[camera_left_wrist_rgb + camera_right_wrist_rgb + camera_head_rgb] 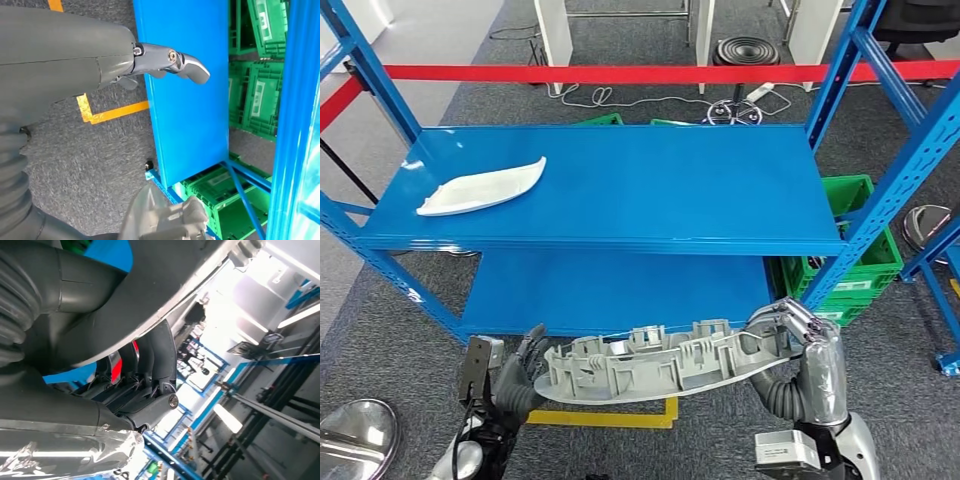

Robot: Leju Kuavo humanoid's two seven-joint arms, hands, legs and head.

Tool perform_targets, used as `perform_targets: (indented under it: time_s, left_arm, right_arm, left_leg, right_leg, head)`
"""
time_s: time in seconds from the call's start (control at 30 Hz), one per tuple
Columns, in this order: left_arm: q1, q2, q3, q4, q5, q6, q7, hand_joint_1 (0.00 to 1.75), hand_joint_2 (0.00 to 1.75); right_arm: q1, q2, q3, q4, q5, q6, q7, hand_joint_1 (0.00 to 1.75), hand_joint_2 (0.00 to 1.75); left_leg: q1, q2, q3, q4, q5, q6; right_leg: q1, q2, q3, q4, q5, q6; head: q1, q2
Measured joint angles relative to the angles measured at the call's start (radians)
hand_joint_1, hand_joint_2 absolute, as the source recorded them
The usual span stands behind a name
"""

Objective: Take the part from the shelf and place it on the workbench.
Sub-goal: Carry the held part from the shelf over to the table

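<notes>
In front of the blue metal shelf (622,185), a long grey ribbed plastic part (660,365) is carried clear of the shelf boards, spanning between both hands. The part is held at its right end only. The left hand (512,385) is open beside the part's left end; the right hand (784,330) is wrapped over its right end. The part is held roughly level, ribbed side up, below the lower board's front edge. A white curved plastic panel (482,188) is left on the upper board, well apart from both hands.
</notes>
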Motion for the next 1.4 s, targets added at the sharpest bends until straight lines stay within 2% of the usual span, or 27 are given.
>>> perform_targets:
  time_s: [0.03, 0.1, 0.17, 0.2, 0.27, 0.3, 0.37, 0.43, 0.47, 0.5, 0.53, 0.6, 0.67, 0.7, 0.77, 0.8, 0.87, 0.93, 0.97, 1.0, 1.07, 1.13, 1.17, 1.23, 1.27, 1.33, 1.4]
  left_arm:
    - [0.010, 0.000, 0.010, 0.000, 0.011, 0.008, -0.033, 0.00, 1.75]
    - [0.051, 0.001, 0.064, 0.015, 0.045, -0.005, -0.152, 0.00, 1.75]
    - [0.101, -0.001, 0.178, 0.066, 0.041, -0.102, -0.292, 0.00, 1.75]
    - [0.117, -0.005, 0.245, 0.097, 0.012, -0.166, -0.333, 0.00, 1.75]
    - [0.130, -0.033, 0.373, 0.135, -0.074, -0.287, -0.334, 0.00, 1.75]
    - [0.133, -0.052, 0.423, 0.139, -0.116, -0.334, -0.307, 0.00, 1.75]
    - [0.144, -0.096, 0.498, 0.133, -0.171, -0.405, -0.249, 0.00, 1.75]
    - [0.154, -0.131, 0.546, 0.128, -0.188, -0.437, -0.219, 0.00, 1.75]
    - [0.157, -0.145, 0.565, 0.127, -0.189, -0.444, -0.214, 0.00, 1.75]
    - [0.157, -0.155, 0.581, 0.127, -0.190, -0.447, -0.212, 0.00, 1.75]
    - [0.157, -0.163, 0.594, 0.127, -0.190, -0.449, -0.210, 0.00, 1.75]
    - [0.157, -0.174, 0.613, 0.127, -0.189, -0.458, -0.211, 0.00, 1.75]
    - [0.155, -0.180, 0.625, 0.127, -0.179, -0.484, -0.215, 0.00, 1.75]
    - [0.152, -0.182, 0.628, 0.127, -0.168, -0.505, -0.217, 0.00, 1.75]
    - [0.143, -0.185, 0.628, 0.127, -0.134, -0.551, -0.208, 0.00, 1.75]
    - [0.138, -0.187, 0.626, 0.127, -0.110, -0.570, -0.193, 0.00, 1.75]
    - [0.134, -0.190, 0.613, 0.127, -0.056, -0.590, -0.153, 0.00, 1.75]
    - [0.135, -0.190, 0.595, 0.126, -0.013, -0.595, -0.128, 0.00, 1.75]
    - [0.134, -0.189, 0.584, 0.127, 0.000, -0.593, -0.126, 0.00, 1.75]
    - [0.131, -0.188, 0.572, 0.129, 0.009, -0.589, -0.135, 0.00, 1.75]
    - [0.115, -0.183, 0.539, 0.138, 0.016, -0.567, -0.180, 0.00, 1.75]
    - [0.095, -0.176, 0.504, 0.150, 0.007, -0.538, -0.235, 0.00, 1.75]
    - [0.088, -0.173, 0.490, 0.156, 0.001, -0.526, -0.254, 0.00, 1.75]
    - [0.077, -0.169, 0.469, 0.164, -0.008, -0.504, -0.282, 0.00, 1.75]
    - [0.074, -0.168, 0.460, 0.167, -0.011, -0.491, -0.296, 0.00, 1.75]
    - [0.067, -0.166, 0.442, 0.170, -0.012, -0.469, -0.317, 0.00, 1.75]
    - [0.066, -0.163, 0.427, 0.170, -0.001, -0.457, -0.320, 0.00, 1.75]
  right_arm:
    - [0.011, -0.001, -0.008, -0.004, -0.004, -0.003, -0.006, 1.34, 1.75]
    - [0.044, -0.010, -0.026, -0.020, -0.024, -0.025, -0.027, 1.34, 1.75]
    - [0.089, -0.030, -0.048, -0.046, -0.052, -0.060, -0.047, 1.34, 1.75]
    - [0.111, -0.042, -0.059, -0.058, -0.064, -0.075, -0.050, 1.34, 1.75]
    - [0.152, -0.066, -0.081, -0.077, -0.083, -0.094, -0.044, 1.34, 1.75]
    - [0.171, -0.077, -0.089, -0.086, -0.089, -0.099, -0.037, 1.34, 1.75]
    - [0.199, -0.092, -0.098, -0.101, -0.096, -0.102, -0.021, 1.34, 1.75]
    - [0.215, -0.103, -0.103, -0.114, -0.103, -0.104, -0.011, 1.34, 1.75]
    - [0.221, -0.109, -0.106, -0.118, -0.105, -0.105, -0.008, 1.34, 1.75]
    - [0.227, -0.113, -0.107, -0.121, -0.107, -0.106, -0.007, 1.34, 1.75]
    - [0.232, -0.117, -0.108, -0.123, -0.107, -0.106, -0.006, 1.34, 1.75]
    - [0.239, -0.123, -0.110, -0.127, -0.107, -0.107, -0.004, 1.34, 1.75]
    - [0.242, -0.127, -0.114, -0.133, -0.109, -0.108, -0.001, 1.34, 1.75]
    - [0.243, -0.129, -0.116, -0.137, -0.110, -0.110, 0.001, 1.34, 1.75]
    - [0.250, -0.132, -0.120, -0.145, -0.113, -0.115, 0.006, 1.34, 1.75]
    - [0.254, -0.134, -0.121, -0.148, -0.113, -0.117, 0.008, 1.34, 1.75]
    - [0.259, -0.135, -0.122, -0.153, -0.114, -0.124, 0.016, 1.34, 1.75]
    - [0.261, -0.137, -0.122, -0.155, -0.116, -0.130, 0.025, 1.34, 1.75]
    - [0.264, -0.138, -0.123, -0.155, -0.115, -0.128, 0.031, 1.34, 1.75]
    - [0.266, -0.137, -0.124, -0.155, -0.110, -0.122, 0.036, 1.34, 1.75]
    - [0.268, -0.128, -0.131, -0.155, -0.092, -0.100, 0.043, 1.34, 1.75]
    - [0.268, -0.116, -0.142, -0.157, -0.077, -0.084, 0.045, 1.34, 1.75]
    - [0.269, -0.112, -0.148, -0.158, -0.073, -0.081, 0.045, 1.34, 1.75]
    - [0.275, -0.105, -0.158, -0.162, -0.068, -0.081, 0.046, 1.34, 1.75]
    - [0.281, -0.102, -0.164, -0.165, -0.067, -0.083, 0.046, 1.34, 1.75]
    - [0.299, -0.095, -0.179, -0.174, -0.064, -0.092, 0.047, 1.34, 1.75]
    - [0.313, -0.087, -0.193, -0.183, -0.065, -0.105, 0.048, 1.34, 1.75]
  left_leg:
    - [0.000, -0.001, 0.026, -0.013, 0.017, 0.001]
    - [0.002, -0.028, 0.130, -0.129, 0.050, 0.007]
    - [0.005, -0.069, 0.225, -0.259, 0.044, 0.016]
    - [0.004, -0.079, 0.245, -0.291, 0.035, 0.021]
    - [0.001, -0.064, 0.242, -0.301, 0.041, 0.035]
    - [0.001, -0.053, 0.236, -0.303, 0.049, 0.044]
    - [0.002, -0.026, 0.221, -0.306, 0.065, 0.060]
    - [0.000, 0.002, 0.202, -0.305, 0.081, 0.066]
    - [-0.001, 0.017, 0.192, -0.305, 0.089, 0.065]
    - [-0.001, 0.032, 0.181, -0.304, 0.097, 0.064]
    - [-0.002, 0.046, 0.172, -0.303, 0.104, 0.062]
    - [-0.003, 0.070, 0.160, -0.301, 0.115, 0.055]
    - [-0.007, 0.089, 0.156, -0.296, 0.121, 0.046]
    - [-0.009, 0.097, 0.156, -0.294, 0.124, 0.041]
    - [-0.010, 0.114, 0.156, -0.291, 0.129, 0.031]
    - [-0.008, 0.108, 0.154, -0.286, 0.123, 0.024]
    - [-0.005, 0.065, 0.131, -0.231, 0.075, 0.011]
    - [-0.003, 0.018, 0.081, -0.105, -0.002, 0.005]
    - [-0.003, 0.009, 0.056, -0.046, -0.026, 0.005]
    - [-0.003, 0.005, 0.043, -0.013, -0.031, 0.006]
    - [-0.003, -0.003, 0.068, -0.054, 0.017, 0.013]
    - [-0.003, -0.032, 0.139, -0.187, 0.082, 0.026]
    - [-0.003, -0.049, 0.168, -0.242, 0.099, 0.031]
    - [-0.003, -0.064, 0.192, -0.294, 0.099, 0.039]
    - [-0.002, -0.057, 0.190, -0.300, 0.098, 0.041]
    - [0.001, -0.038, 0.189, -0.308, 0.101, 0.049]
    - [0.003, -0.016, 0.189, -0.312, 0.105, 0.058]
  right_leg:
    - [-0.001, 0.008, -0.017, 0.000, 0.013, 0.003]
    - [-0.003, 0.028, -0.046, 0.001, 0.037, 0.010]
    - [-0.002, 0.051, -0.063, 0.000, 0.060, 0.021]
    - [-0.002, 0.060, -0.067, -0.003, 0.071, 0.028]
    - [-0.003, 0.071, -0.073, -0.014, 0.089, 0.042]
    - [-0.004, 0.058, -0.080, -0.009, 0.081, 0.047]
    - [-0.003, 0.011, -0.106, 0.051, 0.010, 0.055]
    - [-0.002, -0.023, -0.139, 0.182, -0.087, 0.062]
    - [-0.002, -0.029, -0.148, 0.243, -0.112, 0.065]
    - [-0.002, -0.032, -0.144, 0.281, -0.115, 0.067]
    - [-0.002, -0.034, -0.121, 0.283, -0.099, 0.069]
    - [-0.002, -0.058, -0.018, 0.176, -0.064, 0.069]
    - [0.003, -0.095, 0.087, 0.038, -0.073, 0.063]
    - [0.006, -0.104, 0.110, 0.000, -0.085, 0.055]
    - [0.008, -0.092, 0.106, -0.012, -0.089, 0.035]
    - [0.007, -0.083, 0.101, -0.012, -0.086, 0.026]
    - [0.003, -0.064, 0.094, -0.013, -0.074, 0.010]
    - [0.002, -0.042, 0.080, -0.012, -0.060, 0.001]
    - [0.003, -0.029, 0.073, -0.012, -0.055, 0.000]
    - [0.003, -0.017, 0.067, -0.011, -0.050, 0.000]
    - [0.004, 0.008, 0.060, -0.011, -0.043, 0.002]
    - [0.005, 0.030, 0.056, -0.010, -0.038, 0.006]
    - [0.005, 0.041, 0.053, -0.010, -0.035, 0.010]
    - [0.004, 0.061, 0.042, -0.008, -0.028, 0.021]
    - [0.003, 0.071, 0.037, -0.009, -0.024, 0.028]
    - [0.003, 0.056, 0.019, 0.010, -0.036, 0.038]
    - [0.004, 0.007, -0.025, 0.100, -0.090, 0.046]
  head:
    - [0.000, 0.000]
    - [0.000, 0.000]
    - [0.000, 0.000]
    - [-0.002, 0.000]
    - [-0.004, 0.000]
    - [-0.003, 0.000]
    - [0.003, 0.000]
    - [0.006, 0.000]
    - [0.006, 0.000]
    - [0.006, 0.000]
    - [0.006, 0.000]
    - [0.006, 0.000]
    - [0.006, 0.000]
    - [0.006, 0.000]
    - [0.005, 0.000]
    - [0.006, 0.000]
    - [0.005, 0.000]
    - [0.004, 0.000]
    - [0.004, 0.000]
    - [0.004, 0.000]
    - [0.004, 0.000]
    - [0.005, 0.000]
    - [0.005, 0.000]
    - [0.005, 0.000]
    - [0.004, 0.000]
    - [0.007, 0.000]
    - [0.012, 0.000]
